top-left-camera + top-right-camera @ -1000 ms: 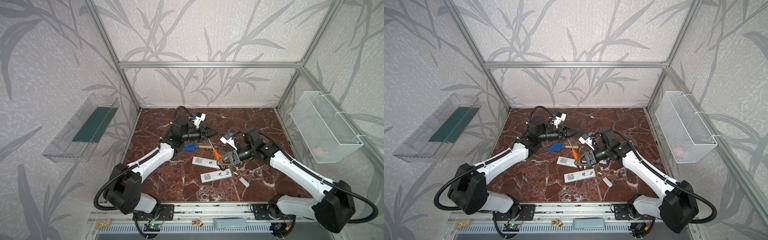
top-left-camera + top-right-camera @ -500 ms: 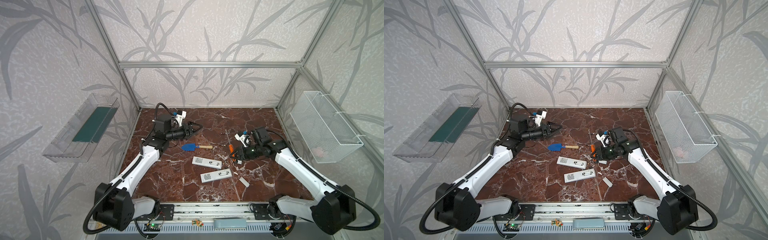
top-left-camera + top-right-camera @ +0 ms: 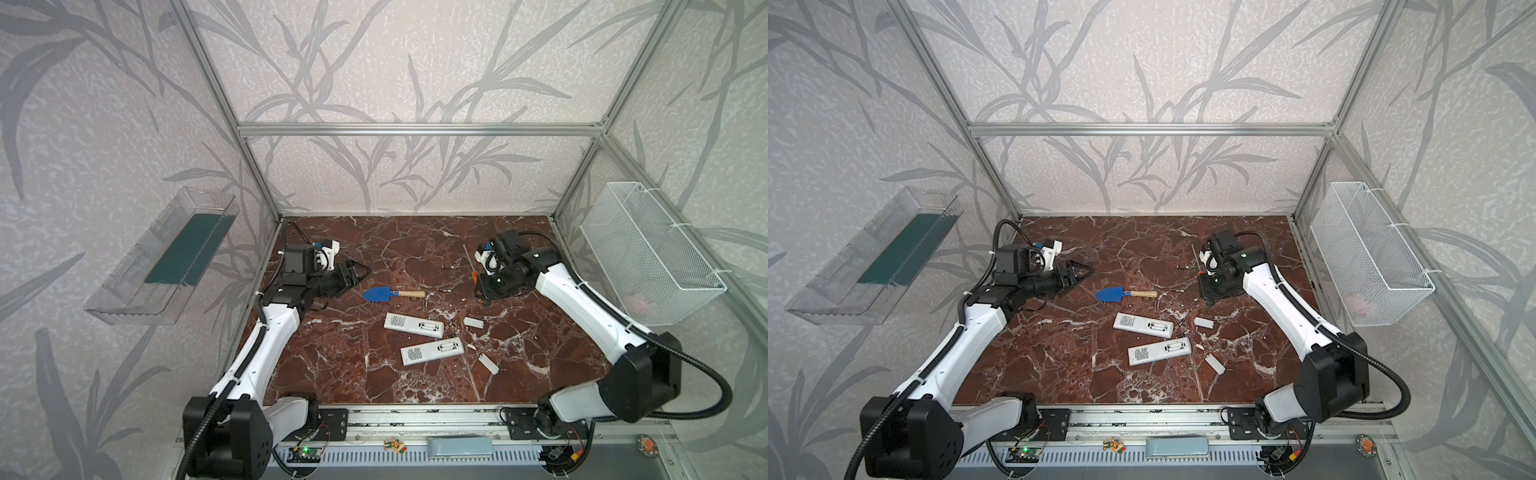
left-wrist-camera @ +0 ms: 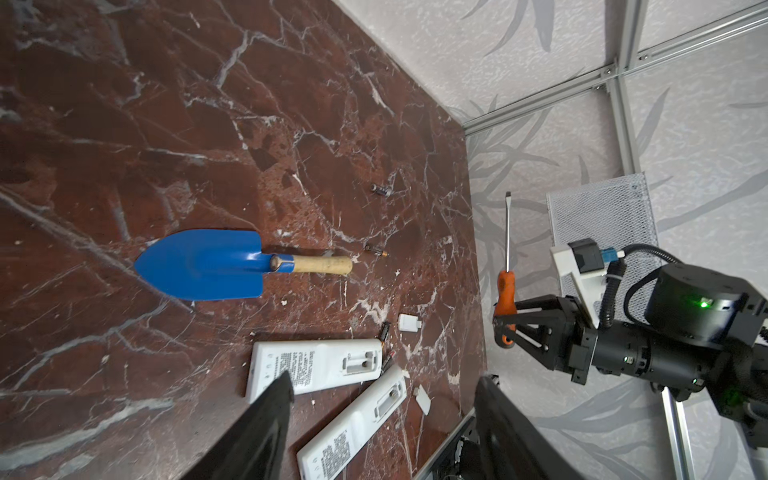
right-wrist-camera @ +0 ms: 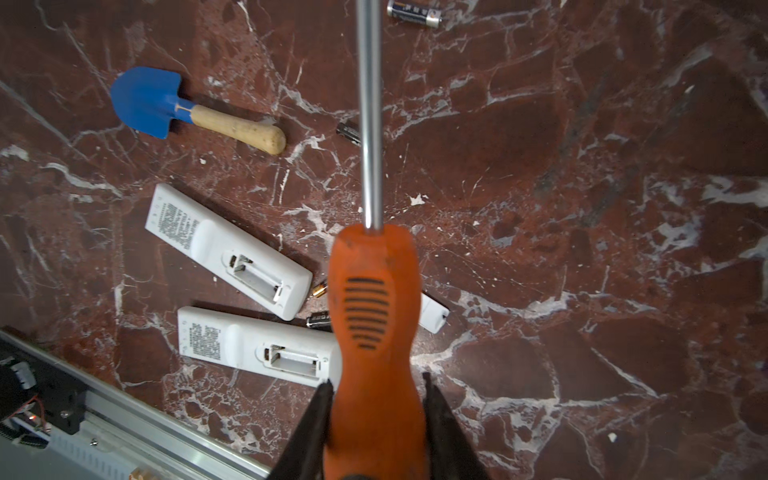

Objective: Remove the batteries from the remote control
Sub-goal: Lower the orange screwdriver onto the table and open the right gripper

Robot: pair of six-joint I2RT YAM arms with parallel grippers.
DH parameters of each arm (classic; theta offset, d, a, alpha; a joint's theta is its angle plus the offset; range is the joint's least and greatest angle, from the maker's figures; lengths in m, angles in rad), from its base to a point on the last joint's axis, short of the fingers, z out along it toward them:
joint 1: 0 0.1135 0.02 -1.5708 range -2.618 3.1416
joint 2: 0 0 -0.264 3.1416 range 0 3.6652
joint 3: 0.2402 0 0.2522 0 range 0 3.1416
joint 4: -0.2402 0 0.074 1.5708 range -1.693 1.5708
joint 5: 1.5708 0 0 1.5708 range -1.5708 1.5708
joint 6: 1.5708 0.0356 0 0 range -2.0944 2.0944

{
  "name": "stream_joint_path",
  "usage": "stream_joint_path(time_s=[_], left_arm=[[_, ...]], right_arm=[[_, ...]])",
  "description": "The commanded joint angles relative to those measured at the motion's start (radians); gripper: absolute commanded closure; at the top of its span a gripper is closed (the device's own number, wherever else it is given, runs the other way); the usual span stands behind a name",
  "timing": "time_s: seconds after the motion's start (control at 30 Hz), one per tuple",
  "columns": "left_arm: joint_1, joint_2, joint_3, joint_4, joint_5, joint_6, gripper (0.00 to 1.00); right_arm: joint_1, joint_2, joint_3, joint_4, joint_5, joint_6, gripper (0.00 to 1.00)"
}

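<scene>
Dark-bodied, silver-ended batteries [image 5: 413, 14] lie loose on the red marble table [image 3: 332, 374], four by my count. Two are tucked by the ends of the remotes [image 3: 413, 325] (partly hidden behind the tool in the right wrist view), one lies just off the butt of the trowel [image 3: 376, 294], and one is further toward the far edge. Both remotes rest back-up, about midway from left to right and nearer the front edge. Both battery compartments [image 5: 257, 276] look bare, with their springs showing. Two small white covers [image 3: 473, 322] lie beside them toward the right edge.

I judge the unloading itself done, since nothing sits in either shell. The next move, if any, calls for setting the screwdriver [image 5: 374, 316] down clear of the cells so that none gets rolled.

The right pincer [image 4: 506, 328] is clamped on the screwdriver's orange handle. It holds the tool off the table near the right edge, shaft aimed toward the far edge, with the arm folded at the elbow. The left pincer [image 3: 359, 272] hangs above the table near the left edge and points toward the middle. Its jaws are spread wide and grip nothing, and that arm stretches along the left edge from its base at the front.
</scene>
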Motion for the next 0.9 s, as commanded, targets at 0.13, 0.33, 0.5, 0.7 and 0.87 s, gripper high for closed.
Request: stream_joint_path(time_s=[0.13,0.33,0.5,0.7,0.87], left_arm=[[0.023,0.031,-0.056,-0.011,0.055,0.09,0.27],[0.024,0.053,-0.09,0.02,0.073,0.12,0.26],[0.026,0.08,-0.113,0.027,0.077,0.143,0.26],[0.026,0.109,-0.114,0.024,0.085,0.156,0.26],[0.026,0.113,-0.117,0.025,0.087,0.158,0.26]], right_arm=[[-0.047,0.171,0.12,-0.037,0.068,-0.063,0.9],[-0.105,0.287,0.118,0.04,0.032,-0.055,0.91],[-0.107,0.338,0.114,0.092,0.03,-0.043,0.91],[-0.123,0.396,0.11,0.123,0.04,-0.051,0.89],[-0.128,0.437,0.119,0.128,0.031,-0.055,0.89]])
